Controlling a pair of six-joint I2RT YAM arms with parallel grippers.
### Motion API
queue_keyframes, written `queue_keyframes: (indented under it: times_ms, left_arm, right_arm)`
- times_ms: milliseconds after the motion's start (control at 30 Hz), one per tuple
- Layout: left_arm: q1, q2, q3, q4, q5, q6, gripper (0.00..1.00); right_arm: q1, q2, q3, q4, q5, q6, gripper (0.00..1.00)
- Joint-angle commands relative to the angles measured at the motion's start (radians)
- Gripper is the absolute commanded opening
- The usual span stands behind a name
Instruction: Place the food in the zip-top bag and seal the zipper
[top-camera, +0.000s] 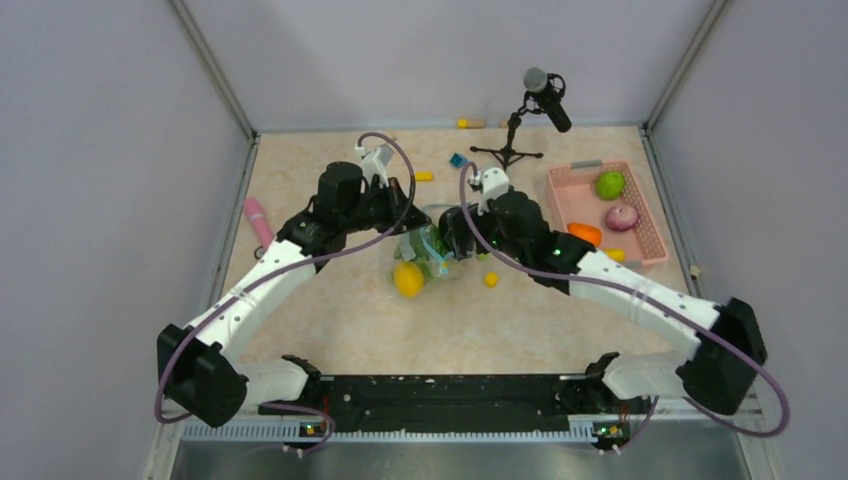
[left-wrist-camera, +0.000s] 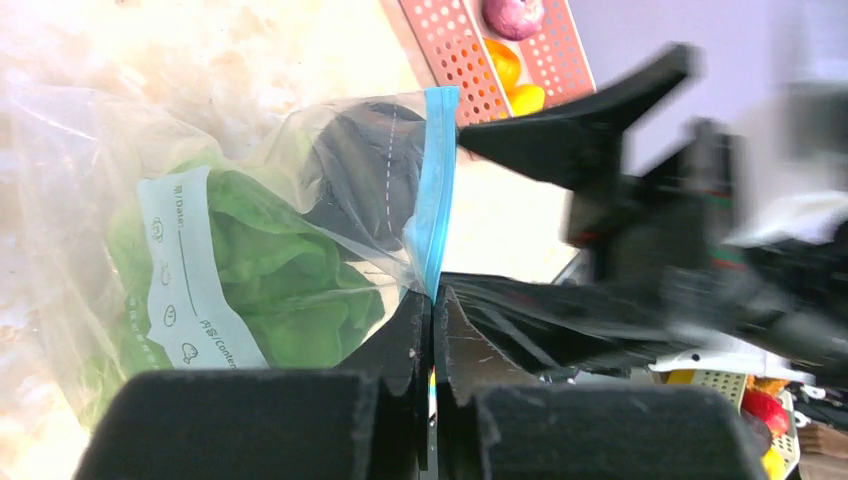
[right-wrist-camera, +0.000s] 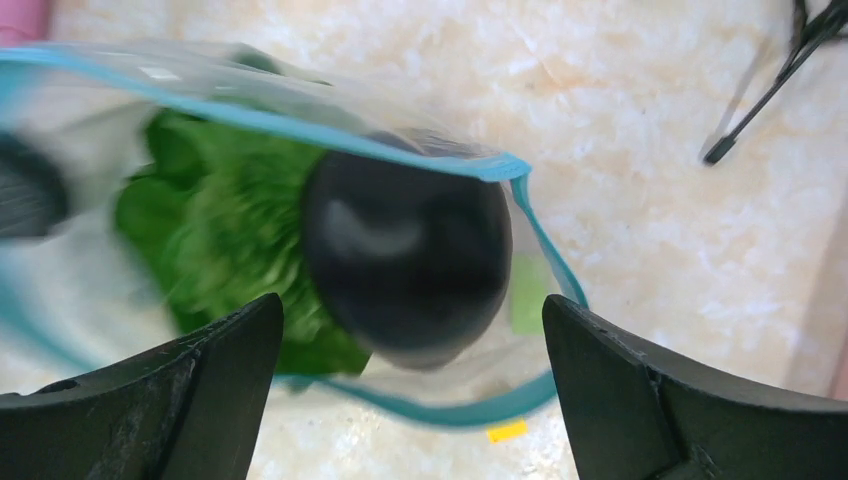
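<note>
At mid-worktop (top-camera: 350, 320) between the arms, the bag (top-camera: 432, 245) lies with its mouth gaping toward the right jaws. Left jaws are pressed together, pinching the blue zipper (left-wrist-camera: 437, 190) at one end, and the strip runs straight away from them. Right jaws are spread wide and empty, directly over the eggplant (right-wrist-camera: 405, 260), which sits just inside the mouth; the lemon (top-camera: 407, 279) lies inside the bag, nearside.

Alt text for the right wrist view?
A dark eggplant sits just inside the open mouth of the clear zip-top bag, in front of green leafy food; the teal zipper gapes unsealed. The right gripper, jaws wide open, frames it above the beige table.
</note>
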Motion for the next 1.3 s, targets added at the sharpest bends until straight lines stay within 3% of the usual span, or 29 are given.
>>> queue_keyframes:
  times_ms: [0,200,333,467,733,1000,1133,1267]
  left_arm:
    - [0.014,0.017,0.039,0.049,-0.045,0.007,0.00]
    - [0.027,0.043,0.050,0.054,-0.009,0.026,0.00]
    - [0.028,0.045,0.047,0.059,0.021,0.038,0.00]
    - [0.028,0.045,0.044,0.056,0.012,0.054,0.00]
    - [0.029,0.068,0.048,0.052,0.017,0.062,0.00]
    - [0.029,0.068,0.044,0.040,0.007,0.068,0.00]
    - [0.030,0.071,0.043,0.038,0.012,0.062,0.00]
    - [0.029,0.067,0.040,0.040,0.013,0.057,0.00]
  right_arm:
    - [-0.041,-0.201,0.092,-0.033,-0.004,-0.037,0.99]
    - [-0.374,-0.259,0.076,-0.224,0.094,0.174,0.99]
    - [-0.622,-0.148,0.088,-0.345,0.128,0.297,0.99]
    - [-0.754,0.012,0.097,-0.330,0.095,0.366,0.99]
    - [-0.788,0.331,0.195,-0.289,0.132,0.454,0.95]
    - [-0.791,0.454,0.151,-0.264,0.138,0.516,0.94]
    - [-0.790,0.454,0.156,-0.247,0.099,0.500,0.77]
    - [-0.790,0.364,0.118,-0.219,0.098,0.485,0.49]
